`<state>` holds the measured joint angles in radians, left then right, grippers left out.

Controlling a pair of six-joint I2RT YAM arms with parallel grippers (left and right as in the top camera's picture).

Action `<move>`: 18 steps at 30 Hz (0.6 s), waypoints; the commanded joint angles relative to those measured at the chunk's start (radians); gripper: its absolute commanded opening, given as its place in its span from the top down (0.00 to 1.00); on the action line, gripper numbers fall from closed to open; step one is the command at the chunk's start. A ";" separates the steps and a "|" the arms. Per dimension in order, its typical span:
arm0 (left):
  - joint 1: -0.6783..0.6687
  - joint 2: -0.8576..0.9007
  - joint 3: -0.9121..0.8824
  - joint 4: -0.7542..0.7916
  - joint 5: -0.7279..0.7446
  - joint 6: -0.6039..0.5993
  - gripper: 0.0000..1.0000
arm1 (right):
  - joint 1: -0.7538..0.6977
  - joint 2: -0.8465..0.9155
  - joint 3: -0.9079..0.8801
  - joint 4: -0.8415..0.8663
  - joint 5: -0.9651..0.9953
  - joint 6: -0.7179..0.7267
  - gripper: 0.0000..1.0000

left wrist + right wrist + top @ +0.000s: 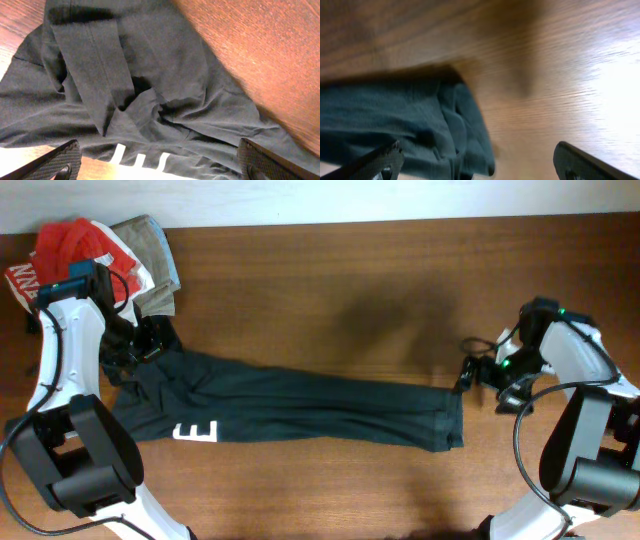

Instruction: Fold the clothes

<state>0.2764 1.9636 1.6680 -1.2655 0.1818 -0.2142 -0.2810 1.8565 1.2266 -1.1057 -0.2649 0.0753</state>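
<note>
We see the dark T-shirt (300, 405) lying on the desk (350, 290) as a long, narrow band that runs from the left arm across to the right arm. Its far edge slants gently from the upper left down toward the right. Its near edge runs almost straight and carries white block lettering (195, 432) near the left end. The right end is a short, fairly straight edge of stacked layers. The left end is bunched into loose folds and creases.

Our left end effector (159, 145) hangs over that bunched left end with its fingers (55, 162) spread wide and nothing clamped between them. The fabric lies creased below the gap. Our right end effector (479, 146) is just off the right end of the shirt, also spread wide and gripping nothing. In the right wrist view the shirt's rounded corner sits below and between the fingers (590, 162), with bare wood on one side.

Bare wood stretches wide beyond the far edge, and a narrower strip shows along the near edge. There is free desk past the right end too. The far left corner is crowded: a red shirt (70, 250) and a folded khaki garment (150, 245) sit there, near the left arm and the shirt's bunched end.
</note>
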 commanded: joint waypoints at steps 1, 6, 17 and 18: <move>0.002 -0.008 0.003 -0.004 -0.005 -0.002 0.01 | -0.002 0.000 -0.097 0.046 -0.155 -0.108 0.01; 0.002 -0.008 0.003 -0.004 -0.005 -0.002 0.01 | -0.001 0.000 -0.206 0.118 -0.294 -0.176 0.01; 0.000 -0.008 0.003 -0.004 -0.005 -0.002 0.01 | 0.000 0.000 -0.393 0.289 -0.378 -0.095 0.70; 0.000 -0.008 0.003 -0.004 -0.005 -0.002 0.01 | 0.000 0.000 -0.392 0.293 -0.378 -0.083 0.79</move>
<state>0.2764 1.9636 1.6680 -1.2682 0.1814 -0.2142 -0.2848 1.8133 0.8711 -0.8314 -0.7052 -0.0586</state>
